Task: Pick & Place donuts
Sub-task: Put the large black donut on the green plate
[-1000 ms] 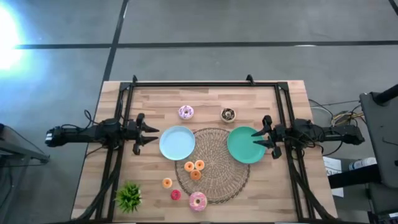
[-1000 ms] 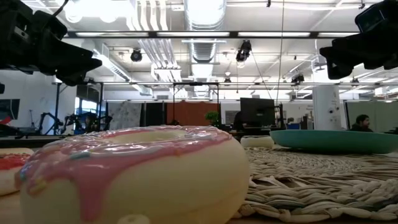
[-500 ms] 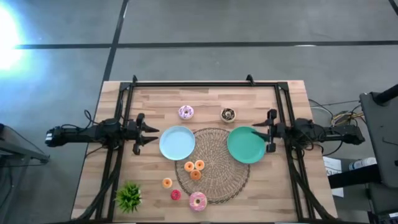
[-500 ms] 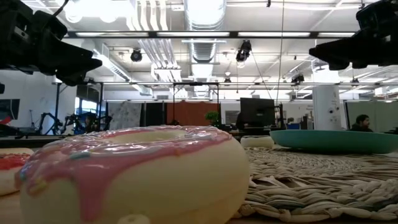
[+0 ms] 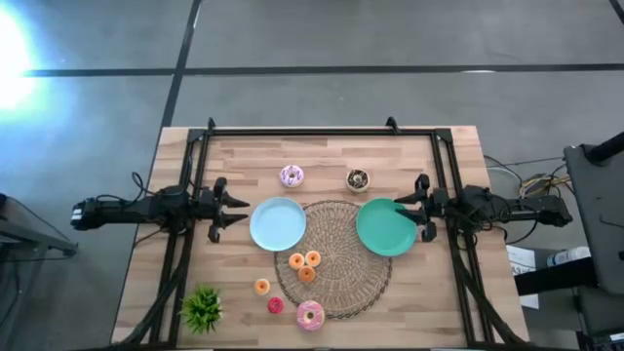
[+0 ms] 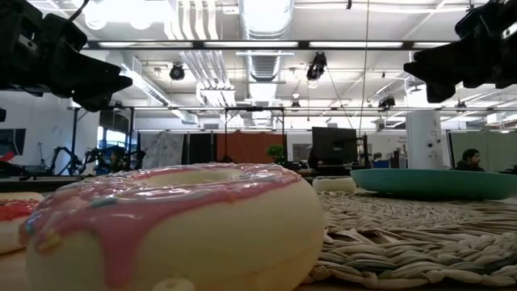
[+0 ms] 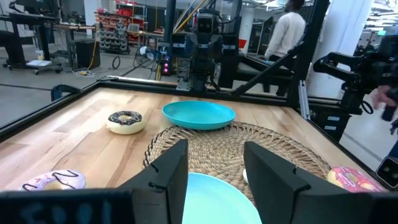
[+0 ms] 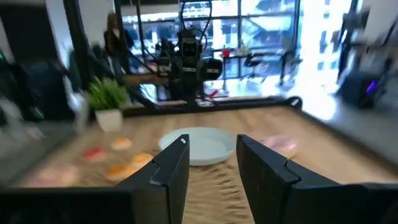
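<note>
While nothing yet sits on either plate, barely begun: left gripper (image 5: 226, 209) spread and empty beside blue plate (image 5: 278, 223); donuts (image 5: 305, 265) scattered on mat (image 5: 343, 283) and table (image 5: 453, 312); right gripper (image 5: 415, 206) spread over green plate (image 5: 386, 227).

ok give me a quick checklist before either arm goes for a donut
1. Left pincer open and empty, hanging by the light-blue plate: ok.
2. Right pincer open and empty, over the green plate's edge: ok.
3. Both plates free of donuts: ok.
4. Targets in plain sight: lilac-white donut, dark brown donut, pink-frosted donut, three tiny orange donuts on the woven mat: ok.
5. Tiny orange donuts spaced well enough for a single grasp: not ok, they touch one another.
6. Small green plant clear of the pink-frosted donut: ok.
</note>
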Motion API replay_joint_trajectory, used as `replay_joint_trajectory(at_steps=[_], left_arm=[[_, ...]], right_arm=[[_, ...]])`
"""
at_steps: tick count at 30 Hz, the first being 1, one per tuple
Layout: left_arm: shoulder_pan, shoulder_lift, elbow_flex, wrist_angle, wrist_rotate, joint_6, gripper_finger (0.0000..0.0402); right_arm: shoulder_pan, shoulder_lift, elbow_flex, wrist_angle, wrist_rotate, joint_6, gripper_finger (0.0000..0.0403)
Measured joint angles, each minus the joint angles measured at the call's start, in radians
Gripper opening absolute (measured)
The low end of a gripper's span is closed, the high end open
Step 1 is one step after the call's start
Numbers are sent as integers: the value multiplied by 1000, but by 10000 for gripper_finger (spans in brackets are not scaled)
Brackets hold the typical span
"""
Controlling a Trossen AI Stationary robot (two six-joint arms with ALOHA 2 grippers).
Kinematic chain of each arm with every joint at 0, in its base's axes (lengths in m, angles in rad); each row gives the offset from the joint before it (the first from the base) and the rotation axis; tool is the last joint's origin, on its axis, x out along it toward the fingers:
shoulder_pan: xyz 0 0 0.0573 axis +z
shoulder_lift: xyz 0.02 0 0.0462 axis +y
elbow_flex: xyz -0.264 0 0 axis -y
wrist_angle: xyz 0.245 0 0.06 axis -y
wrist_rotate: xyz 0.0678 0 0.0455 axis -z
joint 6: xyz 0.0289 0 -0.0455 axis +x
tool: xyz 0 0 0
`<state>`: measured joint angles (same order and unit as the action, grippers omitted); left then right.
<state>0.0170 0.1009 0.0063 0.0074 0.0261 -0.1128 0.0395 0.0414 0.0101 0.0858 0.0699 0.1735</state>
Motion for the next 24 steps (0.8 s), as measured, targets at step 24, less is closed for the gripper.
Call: replay_joint_trajectory(at_steps=[24], left_arm=[[0, 0, 0, 12, 0, 0, 131]], right_arm=[[-1, 43, -1, 283, 440, 673, 111]])
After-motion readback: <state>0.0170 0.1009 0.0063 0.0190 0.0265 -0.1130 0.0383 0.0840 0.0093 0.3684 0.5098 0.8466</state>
